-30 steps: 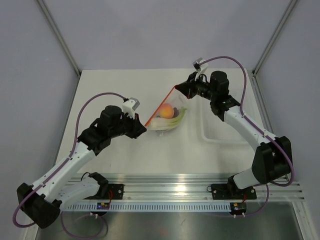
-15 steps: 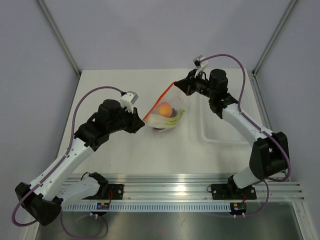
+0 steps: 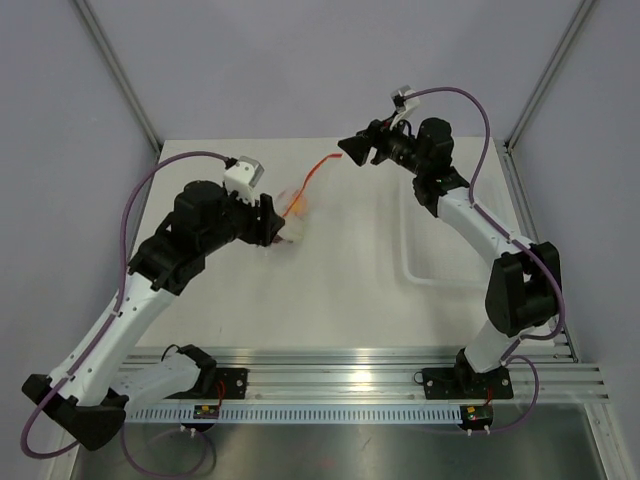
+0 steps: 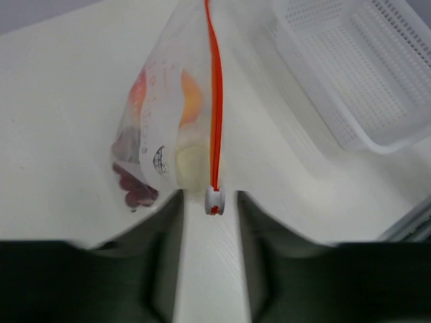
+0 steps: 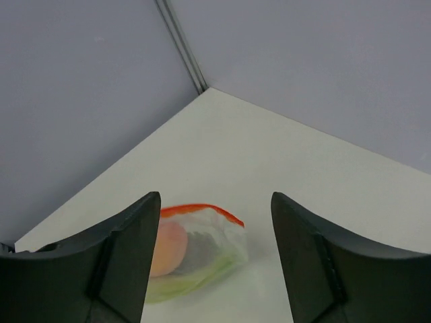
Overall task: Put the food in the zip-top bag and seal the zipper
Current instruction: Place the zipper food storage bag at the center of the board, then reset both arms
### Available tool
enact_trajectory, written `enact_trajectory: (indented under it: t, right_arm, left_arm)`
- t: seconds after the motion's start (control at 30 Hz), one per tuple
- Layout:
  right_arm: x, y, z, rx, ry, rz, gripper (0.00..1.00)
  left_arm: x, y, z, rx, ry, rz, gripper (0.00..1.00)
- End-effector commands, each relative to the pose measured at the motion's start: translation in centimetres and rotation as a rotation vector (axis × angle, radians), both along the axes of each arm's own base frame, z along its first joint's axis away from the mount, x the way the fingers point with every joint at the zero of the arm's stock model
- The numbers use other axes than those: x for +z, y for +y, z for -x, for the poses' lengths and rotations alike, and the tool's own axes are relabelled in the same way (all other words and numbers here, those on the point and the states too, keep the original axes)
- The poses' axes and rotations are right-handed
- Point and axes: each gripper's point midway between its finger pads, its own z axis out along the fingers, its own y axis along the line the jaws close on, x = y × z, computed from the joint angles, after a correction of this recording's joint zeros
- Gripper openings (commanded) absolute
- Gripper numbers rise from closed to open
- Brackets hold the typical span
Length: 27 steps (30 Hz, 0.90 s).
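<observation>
The zip-top bag is just ahead of my left gripper, which is open. The orange-red zipper runs away from me, and its white slider sits loose between the fingertips, touching neither. Through the plastic I see dark red grapes and the orange fruit. My right gripper is open and empty, raised well back from the bag, where the fruit and green stalks show. In the top view the bag is blurred beside the left gripper; the right gripper is apart from it.
A rigid clear perforated tray stands to the right of the bag; in the top view its rim lies under the right arm. Grey walls and frame posts close the table's back and sides.
Both grippers were shut on the zipper's ends and have opened and let go. The bag has shifted left towards the left gripper. The right gripper has drawn up and back.
</observation>
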Motion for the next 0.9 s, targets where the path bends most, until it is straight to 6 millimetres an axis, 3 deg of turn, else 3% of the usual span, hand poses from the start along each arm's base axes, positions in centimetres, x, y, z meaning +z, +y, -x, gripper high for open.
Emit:
enact_trajectory:
  t: [0.0, 0.07, 0.1, 0.17, 0.2, 0.23, 0.27, 0.3, 0.33, 0.37, 0.43, 0.5, 0.7, 0.87]
  right_arm:
    - [-1.8, -1.8, 0.3, -0.096, 0.073, 0.028, 0.75]
    - [-2.2, -2.9, 1.0, -0.143, 0.096, 0.06, 0.79]
    - [-2.8, -3.5, 1.5, -0.167, 0.13, 0.082, 0.8]
    - [-1.4, -5.3, 2.4, -0.245, 0.132, 0.101, 0.82]
    - [-3.0, -6.5, 3.1, -0.299, 0.225, 0.15, 0.82]
    - [-1.4, -7.3, 3.9, -0.332, 0.226, 0.152, 0.83]
    - [-1.5, -8.1, 4.6, -0.369, 0.28, 0.152, 0.91]
    - [-3.3, -9.9, 5.7, -0.451, 0.381, 0.209, 0.97]
    - [-2.4, -11.0, 6.7, -0.49, 0.393, 0.215, 0.99]
    - [-4.0, -12.2, 8.2, -0.529, 0.473, 0.262, 0.99]
    - [-4.0, -15.5, 10.1, -0.677, 0.49, 0.291, 0.99]
    - [-4.8, -18.5, 12.8, -0.807, 0.546, 0.31, 0.99]
    - [-7.5, -24.2, 18.5, -1.06, 0.648, 0.373, 0.99]
    - [-9.6, -26.2, 22.0, -1.132, 0.69, 0.389, 0.99]
  left_arm:
    - [-2.6, -0.9, 1.4, -0.062, 0.047, 0.041, 0.63]
    - [-3.5, -0.8, 1.5, -0.052, 0.084, 0.031, 0.78]
    - [-3.9, -0.5, 1.7, -0.04, 0.108, 0.014, 0.79]
    - [-2.6, -0.1, 1.2, -0.005, 0.095, 0.019, 0.79]
    - [-2.2, 0.5, 0.9, 0.037, 0.087, 0.011, 0.82]
    - [-1.2, 0.7, 0.8, 0.05, 0.073, 0.02, 0.82]
    - [-0.9, 0.8, 0.9, 0.055, 0.073, 0.026, 0.82]
    - [-0.7, 0.8, 1.0, 0.056, 0.076, 0.03, 0.83]
    - [-0.1, 0.9, 1.2, 0.057, 0.069, 0.043, 0.86]
    - [0.0, 0.9, 1.4, 0.067, 0.08, 0.059, 0.93]
    - [0.1, 1.2, 1.5, 0.089, 0.088, 0.066, 0.99]
    - [0.1, 1.3, 1.8, 0.095, 0.101, 0.073, 0.99]
    - [-0.9, 1.5, 2.5, 0.104, 0.139, 0.09, 0.99]
    - [-2.3, 1.0, 2.9, 0.104, 0.22, 0.091, 0.99]
